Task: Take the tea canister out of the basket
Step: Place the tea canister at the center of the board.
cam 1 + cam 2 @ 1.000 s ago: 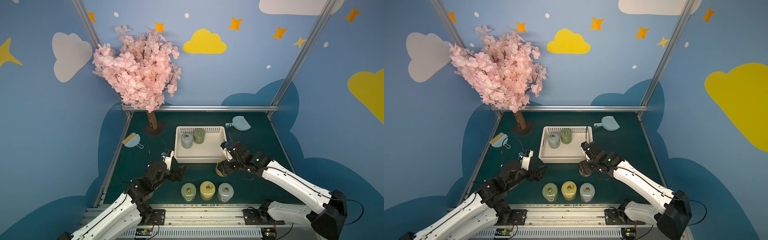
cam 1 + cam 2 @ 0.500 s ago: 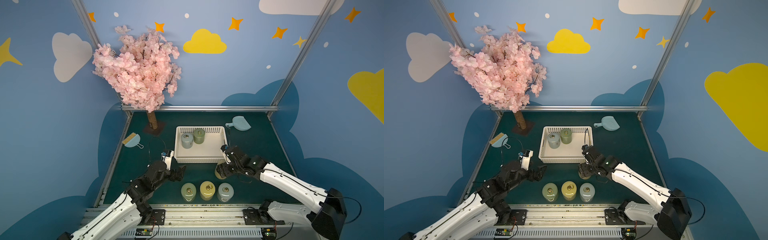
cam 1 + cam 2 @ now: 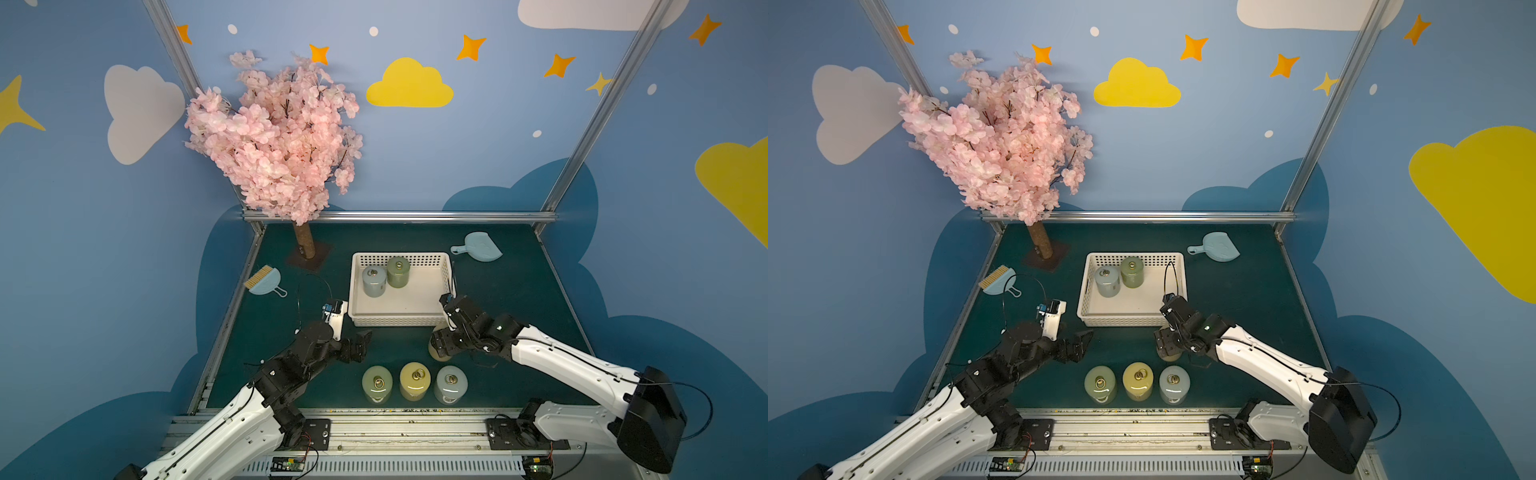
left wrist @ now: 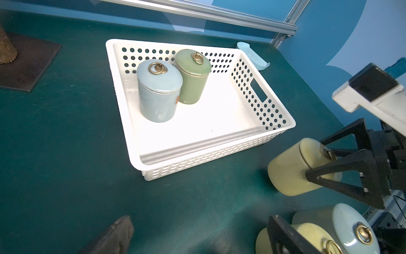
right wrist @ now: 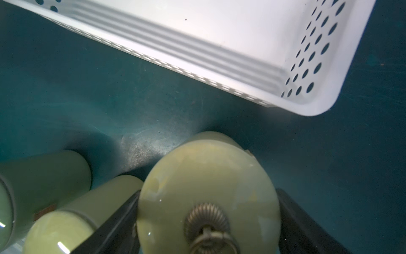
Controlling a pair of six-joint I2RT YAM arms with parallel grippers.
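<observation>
While the left hand [image 3: 360, 347] gapes empty, the right hand [image 3: 441, 344], just short of the basket [image 3: 399, 321], grips a half-hidden pale canister [image 3: 441, 356].

Bright even light, basket [image 4: 197, 123] floor overexposed

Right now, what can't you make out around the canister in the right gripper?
Both top views: the right gripper covers most of the pale yellow canister.
Right wrist view: its lid covers its underside; contact with the mat unclear.
Left wrist view: the blue canister's label is too small to read.
</observation>
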